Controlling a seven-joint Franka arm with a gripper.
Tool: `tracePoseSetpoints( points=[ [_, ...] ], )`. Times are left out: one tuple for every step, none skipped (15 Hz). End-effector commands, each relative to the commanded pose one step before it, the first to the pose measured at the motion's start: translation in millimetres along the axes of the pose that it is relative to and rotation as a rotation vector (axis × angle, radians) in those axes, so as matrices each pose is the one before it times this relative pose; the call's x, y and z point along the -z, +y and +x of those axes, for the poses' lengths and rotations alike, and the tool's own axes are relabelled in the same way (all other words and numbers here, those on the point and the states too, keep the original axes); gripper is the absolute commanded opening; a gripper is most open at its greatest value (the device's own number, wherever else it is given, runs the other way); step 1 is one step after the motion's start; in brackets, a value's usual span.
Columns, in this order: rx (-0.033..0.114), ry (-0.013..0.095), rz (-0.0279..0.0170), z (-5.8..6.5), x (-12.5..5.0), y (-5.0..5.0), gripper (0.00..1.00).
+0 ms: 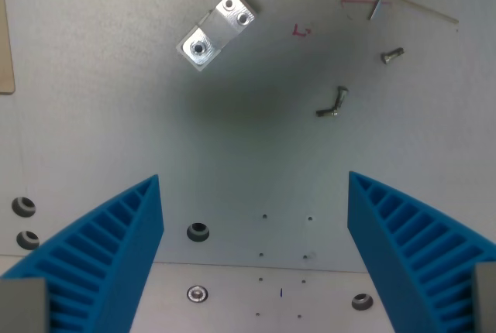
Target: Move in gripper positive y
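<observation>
The gripper (256, 232) shows two blue ribbed plastic fingers (108, 259), one at lower left and one at lower right, spread wide apart with nothing between them. One shiny aluminium bracket with three round holes (218, 29) lies tilted at upper centre-left, well apart from both fingers. To the right are two small loose metal screws, one (392, 56) at upper right and one bent-looking piece (332, 104) below it, plus one thin L-shaped hex key (411, 6) near the top right edge. A small red pen mark (301, 31) sits between bracket and screws. The pale grey metal work plate (256, 147) is bare across its middle, leaving open room ahead of the fingers. Five round threaded holes dot the lower part, two at the left edge (23, 207). A tan wooden strip (6, 46) runs along the upper left edge.
</observation>
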State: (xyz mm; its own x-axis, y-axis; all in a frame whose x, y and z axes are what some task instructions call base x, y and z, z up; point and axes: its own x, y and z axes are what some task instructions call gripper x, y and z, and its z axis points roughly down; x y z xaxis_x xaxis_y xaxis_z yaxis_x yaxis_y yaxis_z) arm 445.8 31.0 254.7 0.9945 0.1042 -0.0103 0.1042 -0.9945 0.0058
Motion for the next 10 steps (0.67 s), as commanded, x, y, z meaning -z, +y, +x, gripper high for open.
tracePoseSetpoints(
  points=[
    [-0.0002,0.0053,-0.00036,0.32,2.16,5.10,1.00],
    [0.0000,0.0000,0.00000,0.00,0.00,5.00,1.00],
    [0.0000,0.0000,0.00000,0.00,0.00,5.00,1.00],
    [0.0000,0.0000,0.00000,0.00,0.00,5.00,1.00],
    [0.0000,0.0000,0.00000,0.00,0.00,5.00,1.00],
    [0.0000,0.0000,0.00000,0.00,0.00,5.00,1.00],
    [0.0000,0.0000,0.00000,0.00,0.00,5.00,1.00],
    [0.0000,0.0000,0.00000,0.00,0.00,5.00,1.00],
    [0.0000,0.0000,0.00000,0.00,0.00,5.00,1.00],
    [0.0000,0.0000,0.00000,0.00,0.00,5.00,1.00]
  ],
)
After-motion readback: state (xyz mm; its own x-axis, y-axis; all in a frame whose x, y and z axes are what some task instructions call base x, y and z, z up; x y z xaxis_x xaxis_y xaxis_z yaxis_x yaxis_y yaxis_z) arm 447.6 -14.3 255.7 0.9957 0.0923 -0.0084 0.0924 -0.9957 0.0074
